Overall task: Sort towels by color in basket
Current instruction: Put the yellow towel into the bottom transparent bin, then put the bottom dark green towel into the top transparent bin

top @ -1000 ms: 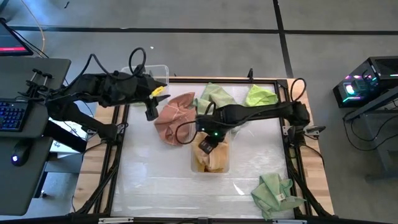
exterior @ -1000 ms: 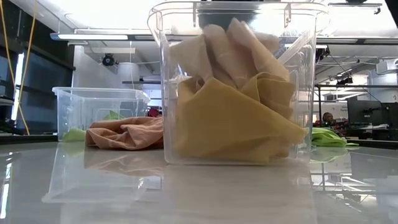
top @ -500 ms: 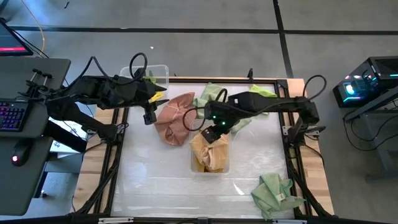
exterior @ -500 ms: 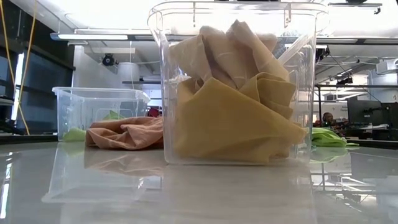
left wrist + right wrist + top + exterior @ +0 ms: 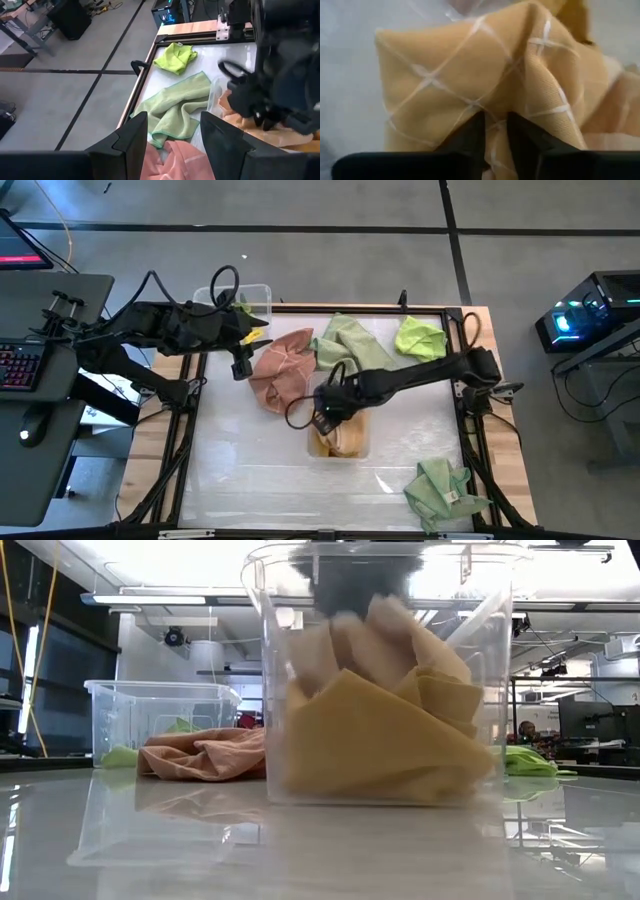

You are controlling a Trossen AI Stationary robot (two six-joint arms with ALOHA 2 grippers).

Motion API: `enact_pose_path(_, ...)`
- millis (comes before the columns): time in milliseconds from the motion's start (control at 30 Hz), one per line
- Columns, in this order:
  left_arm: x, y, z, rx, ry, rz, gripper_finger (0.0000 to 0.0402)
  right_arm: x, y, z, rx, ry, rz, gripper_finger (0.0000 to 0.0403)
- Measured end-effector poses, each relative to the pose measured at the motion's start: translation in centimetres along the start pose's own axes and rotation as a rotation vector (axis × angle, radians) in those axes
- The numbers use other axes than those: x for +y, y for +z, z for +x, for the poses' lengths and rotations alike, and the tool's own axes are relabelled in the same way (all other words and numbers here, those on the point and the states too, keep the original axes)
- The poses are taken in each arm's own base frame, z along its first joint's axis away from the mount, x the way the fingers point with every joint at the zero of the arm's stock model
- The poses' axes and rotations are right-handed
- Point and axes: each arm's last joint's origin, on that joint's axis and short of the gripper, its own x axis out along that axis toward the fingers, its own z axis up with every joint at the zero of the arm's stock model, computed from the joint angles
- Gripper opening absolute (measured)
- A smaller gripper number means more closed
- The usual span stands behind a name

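High view: the right gripper (image 5: pixel 325 416) is lowered into the clear bin (image 5: pixel 338 435) at table centre, on the yellow towels (image 5: pixel 345 438) inside; the left gripper (image 5: pixel 241 365) hovers at the far left, just beside the pink towel (image 5: pixel 280 368). A pale green towel (image 5: pixel 350 340) lies at the far edge, a lime towel (image 5: pixel 420 337) to its right, and another pale green towel (image 5: pixel 440 490) at the near right corner. Low view: the bin holds bunched yellow cloth with a dark blurred gripper at its top; a second clear bin (image 5: pixel 160 720) stands far left, the pink towel beside it. Left wrist view: its fingers (image 5: pixel 131 137) stand well apart, holding nothing, above the pink cloth. Right wrist view: its fingers (image 5: pixel 475 135) are nearly together, pressed into the yellow grid-pattern towel (image 5: pixel 470 80); whether they pinch a fold cannot be told.
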Motion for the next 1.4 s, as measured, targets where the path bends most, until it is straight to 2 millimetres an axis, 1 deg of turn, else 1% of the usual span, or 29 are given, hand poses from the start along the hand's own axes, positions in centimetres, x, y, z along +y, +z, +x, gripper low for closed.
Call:
enact_pose_path(33, 0.0, 0.0, 0.0, 0.0, 0.0, -0.001, 0.017, -0.3, -0.2, 0.9, 0.007, -0.012, -0.001, 0.0069)
enact_pose_path(100, 0.0, 0.0, 0.1, 0.002, 0.0, -0.003, 0.017, -0.9, -0.6, 1.9, 0.014, -0.024, 0.001, 0.0062)
enact_pose_path(200, -0.1, 0.0, 0.1, 0.003, 0.0, -0.005, 0.017, -1.5, -0.9, 2.6, 0.029, -0.045, 0.001, 0.0056)
enact_pose_path(300, -0.1, 0.0, 0.1, 0.003, 0.0, -0.01, 0.017, -1.8, -0.8, 2.7, 0.069, -0.034, -0.016, 0.0056)
enact_pose_path(400, -0.1, 0.0, 0.1, 0.003, 0.0, -0.01, 0.017, -1.3, -0.1, 1.6, 0.108, 0.021, -0.054, 0.0056)
enact_pose_path(533, -0.1, 0.0, 0.1, 0.003, 0.0, -0.012, 0.017, -0.6, 0.8, -0.5, 0.209, 0.096, -0.159, 0.0056)
enact_pose_path(633, -0.1, 0.0, 0.1, 0.003, 0.0, -0.032, 0.017, -0.5, 1.7, -2.3, 0.275, 0.128, -0.176, 0.0056)
enact_pose_path(767, -0.1, 0.0, 0.1, 0.009, 0.0, -0.075, 0.017, 0.0, 2.9, -5.0, 0.248, 0.156, -0.226, 0.0058)
enact_pose_path(833, -0.1, -0.3, 0.1, 0.034, 0.0, -0.111, 0.017, 0.3, 3.1, -6.1, 0.248, 0.153, -0.245, 0.007)
enact_pose_path(900, -0.1, -0.8, 0.1, 0.083, 0.003, -0.143, 0.017, 0.4, 2.9, -7.4, 0.256, 0.116, -0.25, 0.0087)
enact_pose_path(1000, -0.3, -2.2, 0.3, 0.192, 0.019, -0.191, 0.017, 0.7, 1.9, -9.4, 0.22, 0.012, -0.315, 0.0117)
enact_pose_path(1100, -1.0, -4.2, 1.0, 0.295, 0.038, -0.223, 0.017, 0.8, 0.1, -11.5, 0.096, -0.145, -0.406, 0.0138)
enact_pose_path(1167, -1.7, -5.5, 1.7, 0.33, 0.041, -0.234, 0.017, 0.7, -1.2, -13.1, 0.016, -0.215, -0.413, 0.0147)
enact_pose_path(1300, -3.6, -8.2, 3.7, 0.376, -0.001, -0.219, 0.017, -0.1, -2.7, -16.4, -0.151, -0.291, -0.29, 0.0153)
enact_pose_path(1400, -5.2, -10.0, 5.7, 0.413, -0.096, -0.187, 0.017, -0.8, -4.2, -18.8, -0.196, -0.282, -0.18, 0.016)
